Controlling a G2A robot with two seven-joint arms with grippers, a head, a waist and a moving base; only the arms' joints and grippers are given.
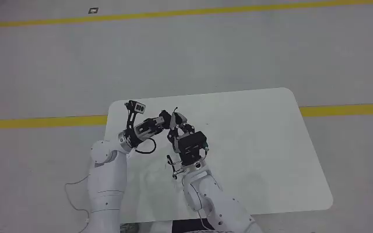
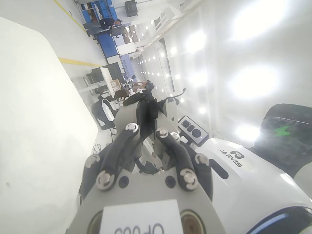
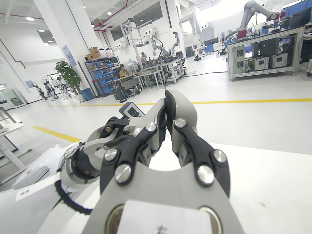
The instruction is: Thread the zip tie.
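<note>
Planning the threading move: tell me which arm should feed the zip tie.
Right, probably. The right claw is shut on the zip tie, whose thin free end sticks out past it, ready to feed. The left claw, close by, pinches a dark piece and could steady it.

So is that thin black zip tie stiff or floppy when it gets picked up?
Probably springy rather than limp: the zip tie stands nearly upright above the right gripper, whose fingers are shut on it, and it doesn't droop. It is so thin that it is likely very light. Being a narrow strip, it might twist or slip in a loose pinch.
</note>
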